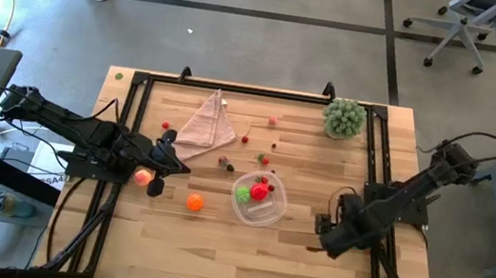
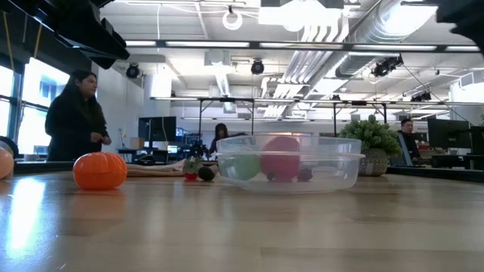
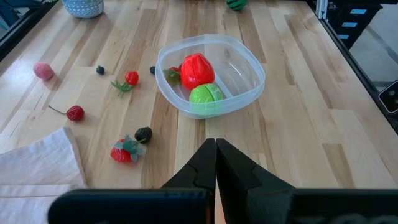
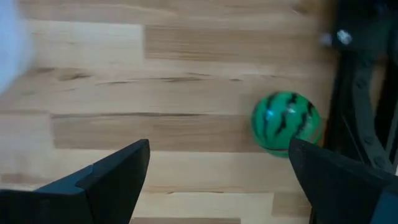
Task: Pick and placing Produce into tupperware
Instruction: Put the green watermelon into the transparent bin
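Observation:
The clear tupperware [image 1: 268, 217] [image 3: 249, 87] sits mid-table and holds a red fruit [image 3: 196, 70] and a green ball [image 3: 205, 94]. An orange [image 1: 194, 203] [image 2: 100, 171] rests on the table to its left. My left gripper [image 1: 157, 185] [image 3: 216, 146] is shut and hovers beside the pink peach [image 1: 142, 177], which sits on the table in the low view [image 2: 4, 162]. My right gripper [image 1: 325, 228] [image 4: 217, 158] is open right of the tub. The striped green melon [image 4: 286, 121] lies on the wood ahead of its fingers, toward one side. Small berries [image 3: 124, 151] lie scattered on the wood.
A folded pink cloth [image 1: 207, 124] lies toward the far left and a bushy pale-green plant [image 1: 344, 118] stands at the far right corner. Tiny berries [image 1: 246, 139] dot the table between them. A black frame [image 1: 375, 156] borders the table. People stand in the room behind [image 2: 76, 121].

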